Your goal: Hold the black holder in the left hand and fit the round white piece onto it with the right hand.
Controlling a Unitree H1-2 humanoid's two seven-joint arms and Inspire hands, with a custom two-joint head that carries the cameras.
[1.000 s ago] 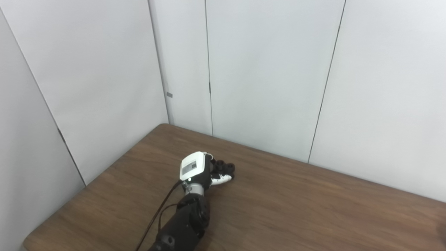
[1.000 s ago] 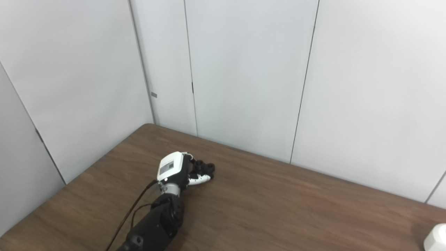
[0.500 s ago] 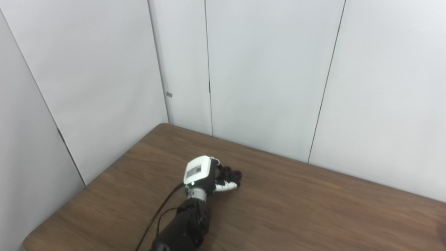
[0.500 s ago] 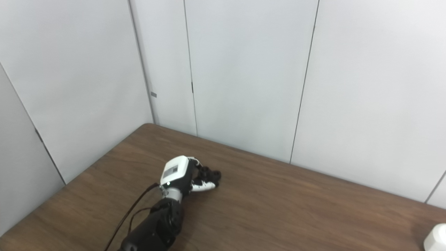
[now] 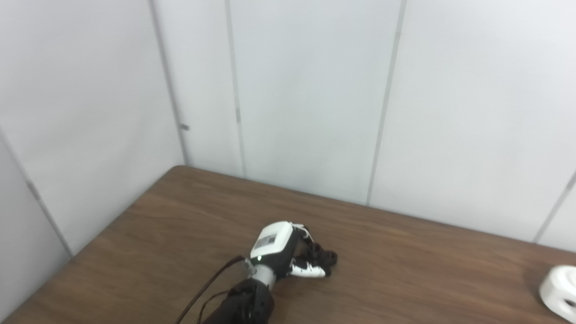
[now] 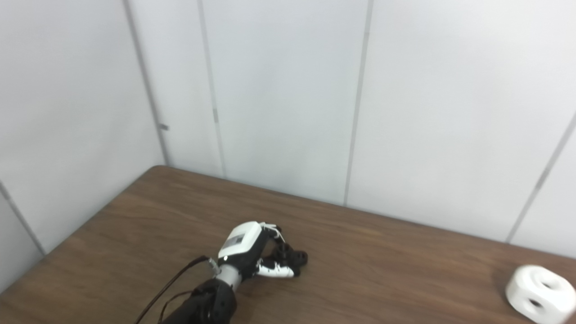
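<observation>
We see one table point(image 6: 405, 270), brown wood grain, white wall panels point(image 6: 288, 90) behind. Left hand point(image 6: 258, 252) low over table left of centre, fingers point(image 6: 294, 257) curled together; whether anything is pinched, we cannot tell. Grey label on its white back, writing too small to read. Black holder not made out. One round white piece point(image 6: 537, 294) far right on table, holes in sides, well apart from hand.

White round piece point(image 6: 538, 294), brown wood-grain table point(image 6: 382, 270), white-and-black left hand point(image 6: 261, 255), pale grey walls point(image 6: 288, 90).
</observation>
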